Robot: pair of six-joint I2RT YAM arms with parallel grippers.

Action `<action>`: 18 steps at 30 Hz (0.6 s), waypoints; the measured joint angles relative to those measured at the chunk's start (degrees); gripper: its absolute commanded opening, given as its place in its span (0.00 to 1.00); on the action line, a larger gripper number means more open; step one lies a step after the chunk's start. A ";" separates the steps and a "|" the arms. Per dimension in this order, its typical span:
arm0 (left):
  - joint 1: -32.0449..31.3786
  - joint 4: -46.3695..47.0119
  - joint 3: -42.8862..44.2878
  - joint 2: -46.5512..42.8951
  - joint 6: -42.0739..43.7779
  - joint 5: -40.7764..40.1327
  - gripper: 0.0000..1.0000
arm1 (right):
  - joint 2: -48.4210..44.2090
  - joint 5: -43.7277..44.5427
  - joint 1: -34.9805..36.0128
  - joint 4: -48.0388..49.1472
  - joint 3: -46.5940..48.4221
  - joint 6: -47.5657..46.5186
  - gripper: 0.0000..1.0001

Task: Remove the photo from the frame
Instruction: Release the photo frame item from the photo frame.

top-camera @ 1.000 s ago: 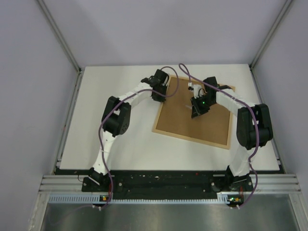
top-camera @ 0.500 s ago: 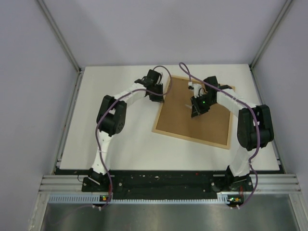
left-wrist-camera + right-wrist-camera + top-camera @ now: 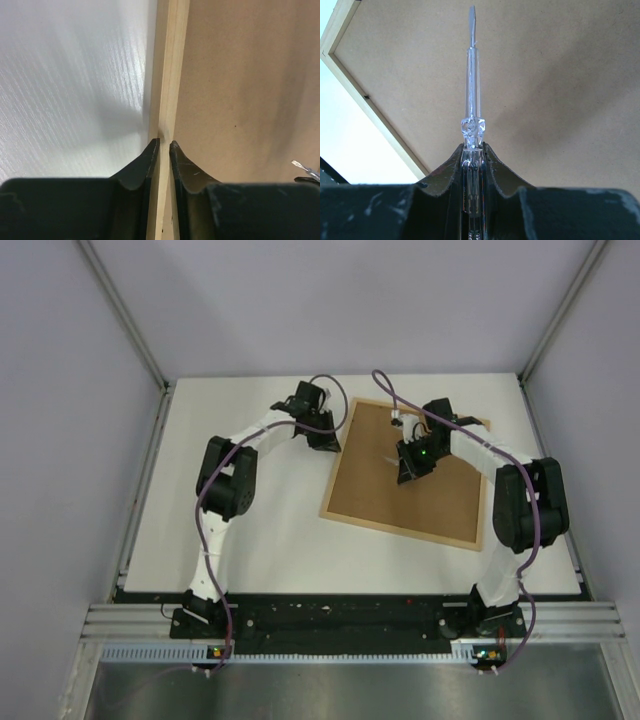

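The frame lies face down on the white table, its brown fibreboard back facing up. The photo is hidden under that back. My left gripper is at the frame's left side. In the left wrist view its fingers are shut on the light-wood rail, one finger outside it and one over the board. My right gripper hangs over the middle of the back, shut on a clear-handled screwdriver whose metal tip points at the board.
The white table has a raised metal border and grey walls on three sides. The screwdriver tip shows at the right edge of the left wrist view. Both arm bases stand at the near edge.
My left arm's wrist has swung to the left, and its fingers are now on the frame's left rail. The frame's near-left corner has shifted slightly. The right arm and screwdriver have not moved.
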 measured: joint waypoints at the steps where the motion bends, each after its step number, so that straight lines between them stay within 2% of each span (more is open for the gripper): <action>1: 0.11 0.15 0.24 0.00 -0.37 0.50 0.29 | 0.00 0.02 0.00 0.00 0.00 -0.02 0.00; 6: 0.15 0.28 2.49 0.00 -1.16 1.84 0.45 | 0.00 0.07 0.00 -0.11 0.07 -0.02 0.00; 11: -0.17 -0.22 6.62 0.31 -0.33 0.96 0.54 | 1.46 1.01 0.02 -1.92 4.13 -0.57 0.00; 18: -1.46 -0.17 12.20 3.56 4.31 -4.31 0.57 | 12.66 2.10 0.02 -3.65 22.47 -1.97 0.00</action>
